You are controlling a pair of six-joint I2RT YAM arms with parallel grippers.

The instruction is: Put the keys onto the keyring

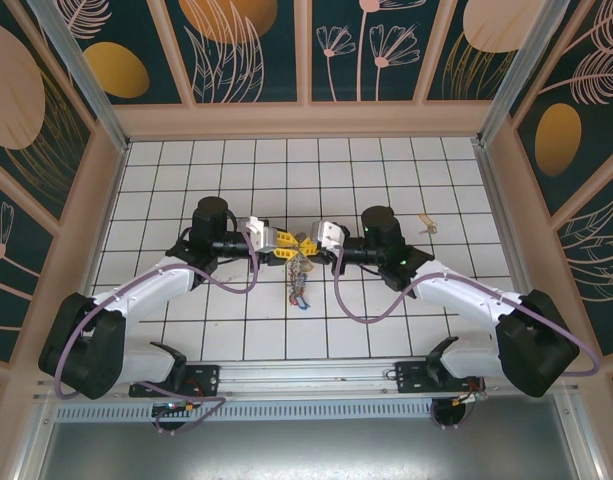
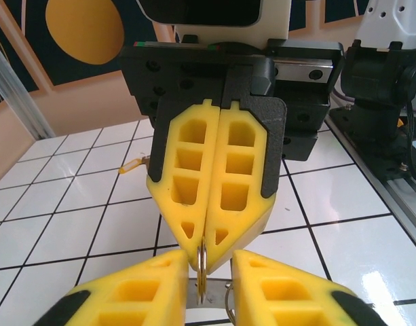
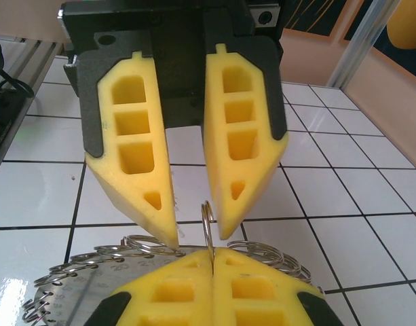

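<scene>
My two grippers meet tip to tip above the middle of the table. The right gripper (image 1: 314, 242) (image 3: 213, 252) (image 2: 204, 250) is shut on a small silver split ring (image 3: 208, 217) (image 2: 202, 275), which stands upright. That ring belongs to the keyring (image 3: 75, 284), a flat grey metal disc with several split rings along its rim. The left gripper (image 1: 286, 243) (image 2: 211, 258) (image 3: 197, 236) is open, its yellow fingers (image 3: 136, 156) either side of the ring with a gap on each side. A bunch of keys (image 1: 298, 276) hangs below the grippers.
A single key with a yellow tag lies on the white tiles to the far right, behind the right arm. Wooden walls close the table at the back and sides. Purple cables loop beside both arms.
</scene>
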